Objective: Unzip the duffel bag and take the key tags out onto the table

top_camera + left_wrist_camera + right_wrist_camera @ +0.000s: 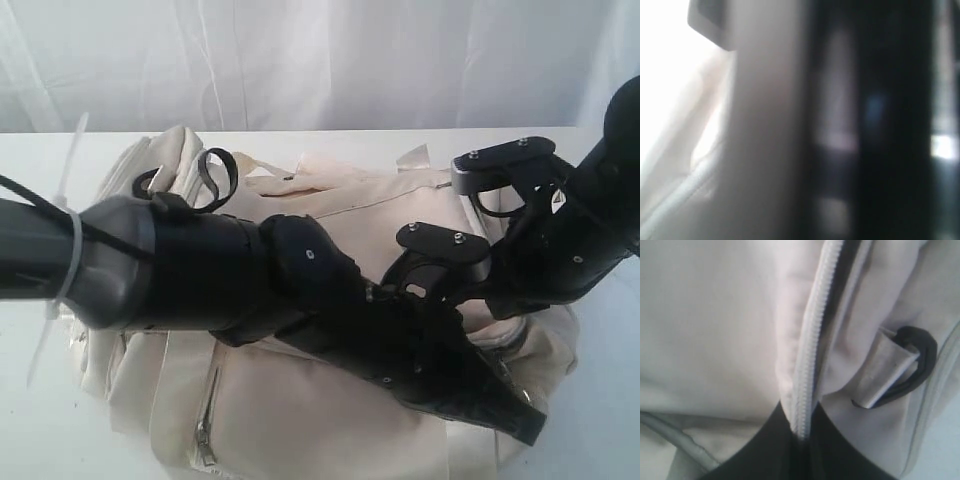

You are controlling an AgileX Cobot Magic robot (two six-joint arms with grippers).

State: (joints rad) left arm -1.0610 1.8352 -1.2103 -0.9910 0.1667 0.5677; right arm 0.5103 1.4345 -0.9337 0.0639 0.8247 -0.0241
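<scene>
While the zipper [807, 355] looks closed where I see it, done: nothing yet
Remaining: unzip, then lift out the key tags, which are not in view
Duffel bag [300, 420]: lying on the table [610, 400]
Left gripper [495, 405]: clamped shut at the bag's right end; on what, I cannot tell
Right gripper [800, 455]: pinched on the zipper line

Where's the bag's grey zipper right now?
In the right wrist view, the grey zipper runs along the duffel bag and ends at the tips of the shut right gripper, with a black strap ring close beside it.
</scene>
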